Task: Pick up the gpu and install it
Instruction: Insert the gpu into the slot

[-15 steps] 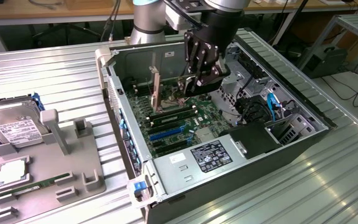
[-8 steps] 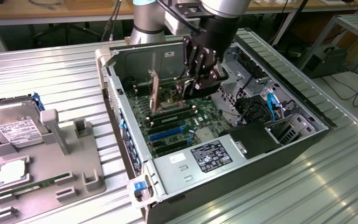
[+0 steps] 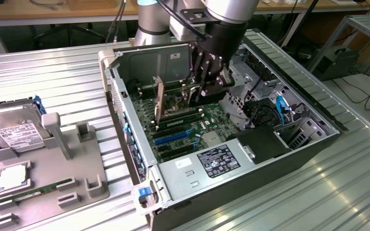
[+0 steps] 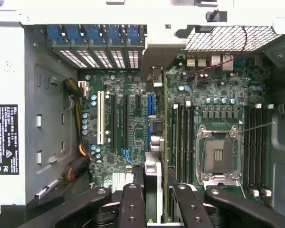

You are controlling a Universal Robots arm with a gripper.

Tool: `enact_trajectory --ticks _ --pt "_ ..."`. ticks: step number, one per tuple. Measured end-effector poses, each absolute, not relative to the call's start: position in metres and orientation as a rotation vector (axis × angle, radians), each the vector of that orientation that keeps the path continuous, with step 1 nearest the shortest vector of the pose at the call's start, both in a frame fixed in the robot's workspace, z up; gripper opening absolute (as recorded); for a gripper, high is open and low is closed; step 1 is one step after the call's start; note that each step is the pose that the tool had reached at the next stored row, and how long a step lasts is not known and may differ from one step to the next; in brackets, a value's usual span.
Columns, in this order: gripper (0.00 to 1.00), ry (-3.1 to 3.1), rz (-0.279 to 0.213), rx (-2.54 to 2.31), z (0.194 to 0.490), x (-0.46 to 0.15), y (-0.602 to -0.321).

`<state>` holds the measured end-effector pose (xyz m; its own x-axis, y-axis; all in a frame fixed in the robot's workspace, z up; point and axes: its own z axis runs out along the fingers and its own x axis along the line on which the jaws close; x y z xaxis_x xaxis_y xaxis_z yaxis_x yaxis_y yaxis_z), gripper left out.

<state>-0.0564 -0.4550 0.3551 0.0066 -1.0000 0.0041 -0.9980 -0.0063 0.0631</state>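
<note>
The end effector (image 4: 156, 205) is clamped on the gpu (image 4: 158, 142), held edge-on with its long axis parallel to the slots of the motherboard (image 4: 213, 90) beneath.

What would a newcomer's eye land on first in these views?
The arm's end effector sits inside the open computer case, clamped on the gpu, which is held edge-on over the green motherboard. At the exterior view's left, a grey fixture holds a silver hard drive.
</note>
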Motion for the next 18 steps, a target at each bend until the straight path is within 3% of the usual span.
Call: enact_trajectory --ticks 18 --pt "0.28 -2.177 -0.064 2.193 0.346 -0.0557 -0.4549"
